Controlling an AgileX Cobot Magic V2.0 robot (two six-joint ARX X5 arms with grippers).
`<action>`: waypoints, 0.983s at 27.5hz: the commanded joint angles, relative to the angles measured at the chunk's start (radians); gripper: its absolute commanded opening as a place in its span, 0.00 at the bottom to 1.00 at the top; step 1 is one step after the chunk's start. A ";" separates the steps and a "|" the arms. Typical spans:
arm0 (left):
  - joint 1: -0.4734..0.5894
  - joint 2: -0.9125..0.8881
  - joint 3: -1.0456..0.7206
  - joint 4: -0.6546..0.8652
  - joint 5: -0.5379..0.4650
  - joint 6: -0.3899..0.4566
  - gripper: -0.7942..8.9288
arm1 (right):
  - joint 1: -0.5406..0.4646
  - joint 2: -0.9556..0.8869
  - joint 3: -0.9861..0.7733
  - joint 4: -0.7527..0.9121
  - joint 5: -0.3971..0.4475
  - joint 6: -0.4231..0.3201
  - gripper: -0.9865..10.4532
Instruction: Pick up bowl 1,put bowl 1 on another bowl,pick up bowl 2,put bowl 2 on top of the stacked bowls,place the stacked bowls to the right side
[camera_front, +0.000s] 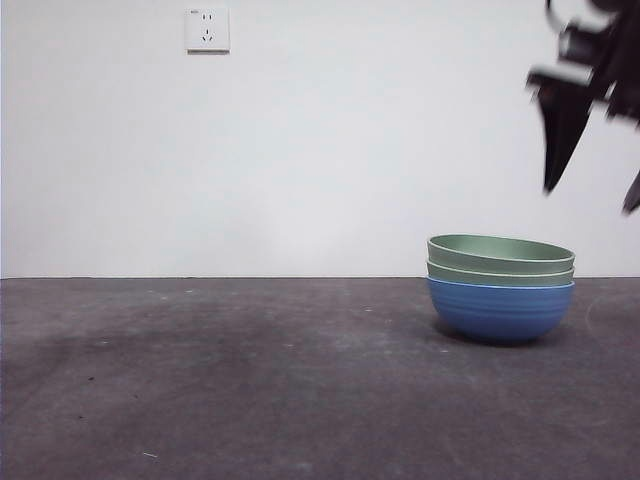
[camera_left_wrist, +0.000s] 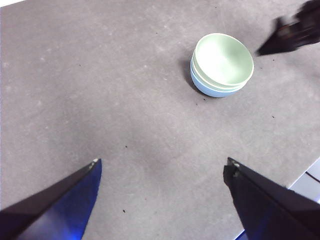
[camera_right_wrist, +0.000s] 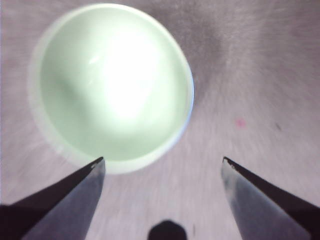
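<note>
The stacked bowls (camera_front: 500, 290) sat on the grey counter (camera_front: 250, 380) toward its right side, two pale green ones nested in the blue bowl (camera_front: 500, 312). The right pincer (camera_right_wrist: 162, 162) hung above them, blurred, spread wide and grasping nothing. The left pincer (camera_left_wrist: 162, 162) was well apart over bare counter, also spread and empty. A wall socket (camera_front: 207, 29) sat behind.

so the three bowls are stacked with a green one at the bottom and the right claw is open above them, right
Not quite: the bottom one is the blue bowl, with the two pale green bowls nested on top, as the front view shows. The rest holds: the right claw is open above the stacked bowls.
</note>
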 joint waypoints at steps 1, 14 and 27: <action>0.002 0.000 0.001 0.008 0.001 0.016 0.50 | 0.013 -0.105 -0.005 -0.073 -0.002 -0.027 0.42; 0.002 0.000 0.001 -0.043 0.005 0.041 0.50 | 0.192 -0.467 -0.005 -0.422 -0.002 -0.034 0.42; 0.002 0.000 0.001 -0.089 0.005 0.049 0.07 | 0.245 -0.560 -0.005 -0.496 -0.001 -0.060 0.08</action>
